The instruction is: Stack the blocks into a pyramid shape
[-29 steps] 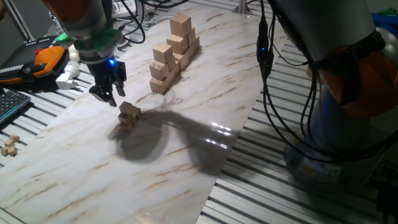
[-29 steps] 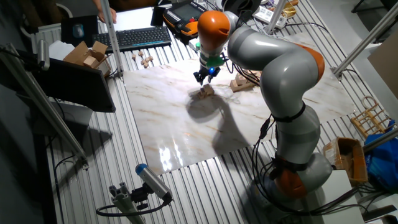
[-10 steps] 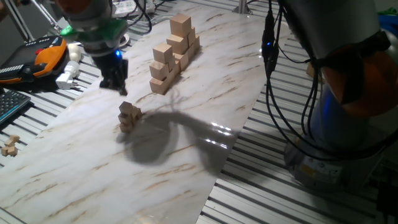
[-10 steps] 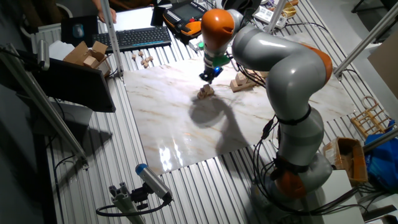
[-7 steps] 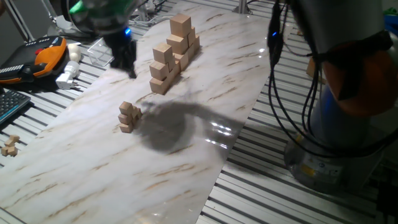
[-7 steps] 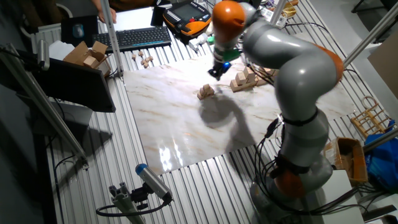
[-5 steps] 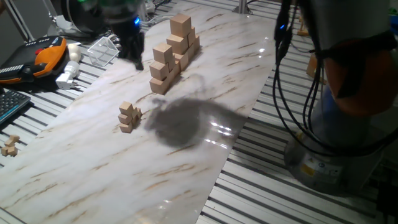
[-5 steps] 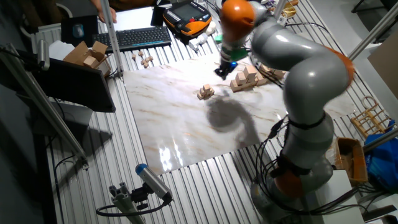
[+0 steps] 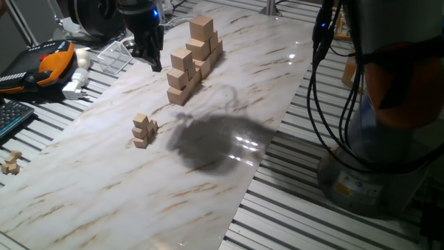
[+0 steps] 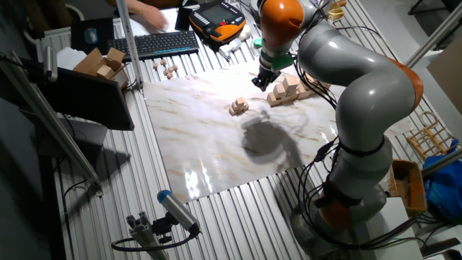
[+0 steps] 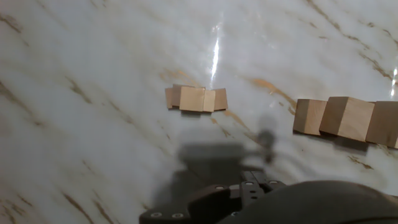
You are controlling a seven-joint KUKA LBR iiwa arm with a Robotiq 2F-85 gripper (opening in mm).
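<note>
Nearest in one fixed view: a small stepped pile of plain light-wood cubes (image 9: 143, 130), standing free on the white marble-patterned counter (image 9: 208, 173), narrowing to one cube on top. Farther back, a tall staircase stack of larger pale wooden cubes (image 9: 193, 58). Beyond and left of that stack, raised above the counter's far edge, the black two-finger end effector (image 9: 154, 61), fingers pointing down, touching nothing and well apart from the small pile. Jaw state hard to judge there, the fingers overlapping into one dark shape; cannot tell open or closed.

From the other fixed view: grey and orange arm (image 10: 346, 79) bent over from its base at the counter's side, end effector (image 10: 258, 81) hanging between the small pile (image 10: 238, 107) and the larger stack (image 10: 284, 92).

Only in the hand view: the small pile (image 11: 194, 99) from above as a short row, the larger cubes (image 11: 345, 118) off to the right, gripper fingers at the bottom edge.
</note>
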